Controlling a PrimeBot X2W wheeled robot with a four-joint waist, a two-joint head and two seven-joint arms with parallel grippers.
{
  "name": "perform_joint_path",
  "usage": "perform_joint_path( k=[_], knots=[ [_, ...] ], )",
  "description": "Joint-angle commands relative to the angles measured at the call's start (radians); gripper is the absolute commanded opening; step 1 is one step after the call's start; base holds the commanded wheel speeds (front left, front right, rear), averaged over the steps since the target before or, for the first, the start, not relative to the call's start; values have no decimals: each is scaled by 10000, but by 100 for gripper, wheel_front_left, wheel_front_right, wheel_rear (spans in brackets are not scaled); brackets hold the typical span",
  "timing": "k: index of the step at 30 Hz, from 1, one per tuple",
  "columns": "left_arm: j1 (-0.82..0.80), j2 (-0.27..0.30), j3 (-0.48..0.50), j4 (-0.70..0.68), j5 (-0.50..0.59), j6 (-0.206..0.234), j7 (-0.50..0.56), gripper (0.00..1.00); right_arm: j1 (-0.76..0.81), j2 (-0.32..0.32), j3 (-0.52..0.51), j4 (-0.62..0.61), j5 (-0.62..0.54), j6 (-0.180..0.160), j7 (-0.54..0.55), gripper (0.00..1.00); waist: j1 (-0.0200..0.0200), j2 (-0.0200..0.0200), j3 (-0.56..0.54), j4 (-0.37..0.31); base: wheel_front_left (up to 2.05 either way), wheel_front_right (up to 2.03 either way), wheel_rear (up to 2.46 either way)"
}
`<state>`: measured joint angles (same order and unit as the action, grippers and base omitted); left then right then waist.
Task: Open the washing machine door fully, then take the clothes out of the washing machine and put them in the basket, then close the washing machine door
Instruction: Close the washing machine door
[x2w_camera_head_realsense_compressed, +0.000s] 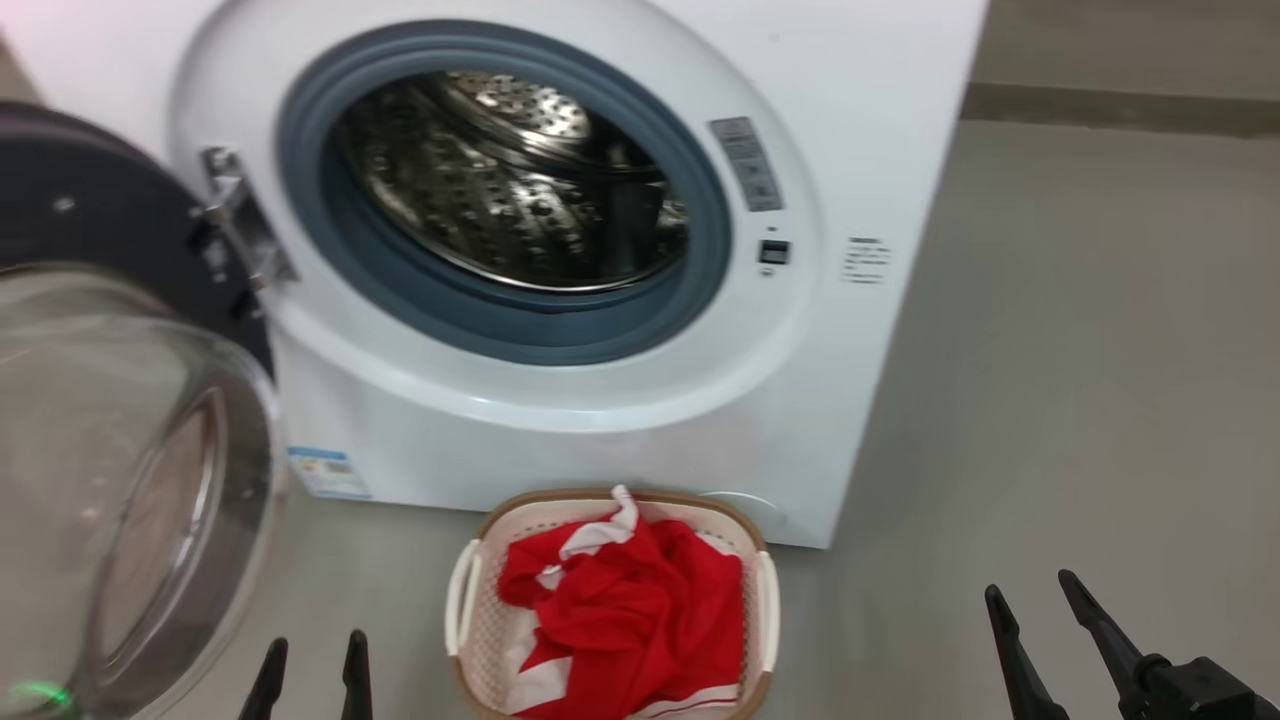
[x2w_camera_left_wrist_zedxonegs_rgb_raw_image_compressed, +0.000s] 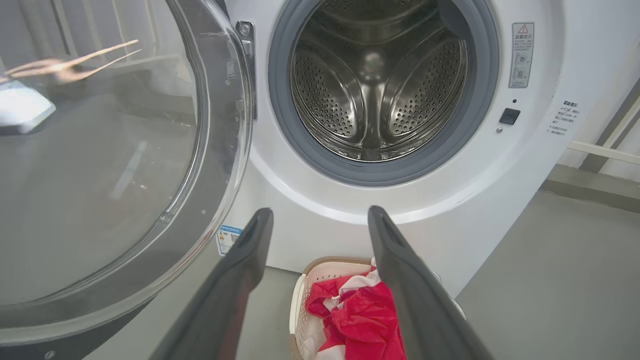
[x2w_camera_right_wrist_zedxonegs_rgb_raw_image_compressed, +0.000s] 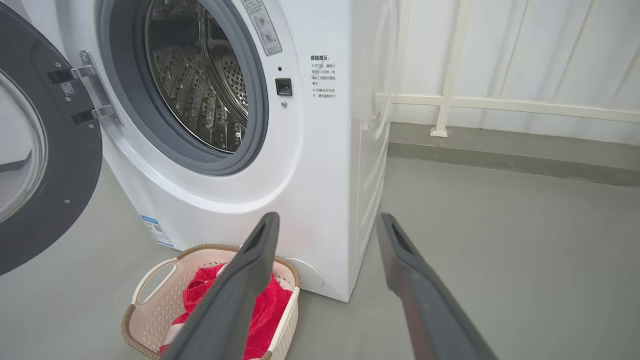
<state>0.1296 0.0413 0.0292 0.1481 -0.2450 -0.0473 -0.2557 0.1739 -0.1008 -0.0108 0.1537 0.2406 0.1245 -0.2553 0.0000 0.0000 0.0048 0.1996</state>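
The washing machine (x2w_camera_head_realsense_compressed: 600, 440) (x2w_camera_left_wrist_zedxonegs_rgb_raw_image_compressed: 450, 210) (x2w_camera_right_wrist_zedxonegs_rgb_raw_image_compressed: 320, 175) stands in front of me with its steel drum (x2w_camera_head_realsense_compressed: 520, 180) (x2w_camera_left_wrist_zedxonegs_rgb_raw_image_compressed: 375, 75) bare inside. Its door (x2w_camera_head_realsense_compressed: 130, 430) (x2w_camera_left_wrist_zedxonegs_rgb_raw_image_compressed: 100, 175) (x2w_camera_right_wrist_zedxonegs_rgb_raw_image_compressed: 45, 165) hangs wide open at the left. On the floor below the opening sits the basket (x2w_camera_head_realsense_compressed: 470, 590) (x2w_camera_left_wrist_zedxonegs_rgb_raw_image_compressed: 300, 300) (x2w_camera_right_wrist_zedxonegs_rgb_raw_image_compressed: 150, 300) with the red and white clothes (x2w_camera_head_realsense_compressed: 630, 610) (x2w_camera_left_wrist_zedxonegs_rgb_raw_image_compressed: 360, 315) (x2w_camera_right_wrist_zedxonegs_rgb_raw_image_compressed: 272, 307) piled in it. My left gripper (x2w_camera_head_realsense_compressed: 312, 650) (x2w_camera_left_wrist_zedxonegs_rgb_raw_image_compressed: 320, 215) is open, left of the basket and beside the door. My right gripper (x2w_camera_head_realsense_compressed: 1035, 595) (x2w_camera_right_wrist_zedxonegs_rgb_raw_image_compressed: 327, 220) is open over the floor to the basket's right.
Grey floor (x2w_camera_head_realsense_compressed: 1080, 400) stretches to the right of the machine. A white railing and low kerb (x2w_camera_right_wrist_zedxonegs_rgb_raw_image_compressed: 500, 120) run along the back right. The open door's glass bowl bulges close to my left arm.
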Motion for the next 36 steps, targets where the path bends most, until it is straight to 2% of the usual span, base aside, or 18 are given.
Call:
perform_joint_path(
  k=[1, 9, 12, 25, 36],
  knots=[
    [82, 89, 256, -198, -76, 130, -61, 100, -454, -282, 318, -175, 78, 62, -65, 100, 0, 0, -191, 823, 0, 0, 0],
    [358, 89, 6, -266, -258, 414, -61, 100, -465, -395, 650, -126, 138, 62, -65, 100, 0, 0, -372, 2191, 0, 0, 0],
    [446, 89, 28, -324, -345, 546, -61, 100, -527, -432, 851, -100, 151, 62, -65, 100, 0, 0, -351, 2511, 0, 0, 0],
    [675, 89, 209, -1127, -1061, 1285, -61, 100, -1582, -931, 2047, 228, 460, 62, -65, 100, 0, 0, 82, 2956, 0, 0, 0],
    [773, 89, 203, -1368, -1164, 1444, -61, 100, -1819, -1035, 2381, 408, 597, 62, -65, 100, 0, 0, 96, 3011, 0, 0, 0]
  ],
)
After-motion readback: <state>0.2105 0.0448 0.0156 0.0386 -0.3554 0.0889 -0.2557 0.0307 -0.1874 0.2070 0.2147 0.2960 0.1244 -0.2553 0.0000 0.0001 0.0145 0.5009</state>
